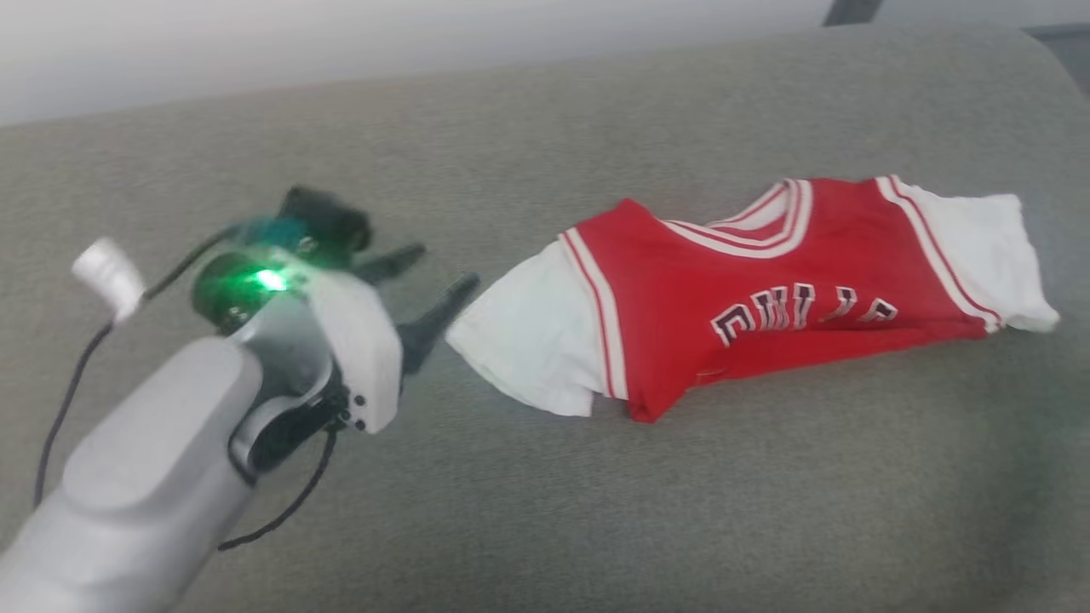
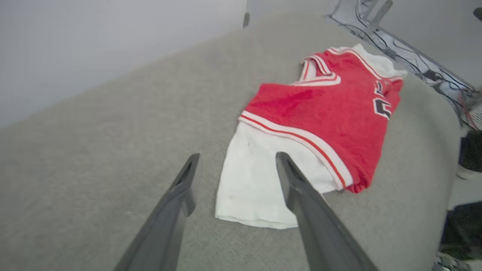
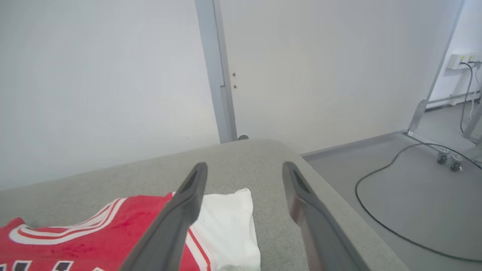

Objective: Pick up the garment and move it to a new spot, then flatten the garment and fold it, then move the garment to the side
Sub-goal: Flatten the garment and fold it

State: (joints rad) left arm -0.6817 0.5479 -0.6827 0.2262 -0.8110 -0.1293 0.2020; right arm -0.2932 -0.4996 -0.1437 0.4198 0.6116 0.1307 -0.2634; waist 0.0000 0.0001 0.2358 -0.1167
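Red jersey fabric, white short sleeves: the garment (image 1: 766, 289) lies on a grey upholstered surface (image 1: 596, 511), right of centre, collar toward the far side. White-and-red striped trim runs round the V collar and both armholes. Dark lettering outlined in white crosses the chest. The body is rumpled, with its near edge rolled under (the hem itself is hidden).

- Left gripper (image 1: 443, 268): released, fingers spread, nothing between them. It sits just left of the garment's left sleeve, one fingertip just beside the sleeve's edge; whether it touches cannot be told. A green light (image 1: 271, 279) glows on the wrist.
- Right gripper (image 3: 244, 166): released, fingers wide apart and empty, facing the right sleeve and the far right end of the surface.

Hard to make out:
- The lettering buckles over the folds and is soft with blur in the head view, so the word cannot be read.
- In the right wrist view the lettering is cut off at the bottom edge, and one finger covers part of the red body.
- In the left wrist view one finger overlaps the near corner of the left sleeve.
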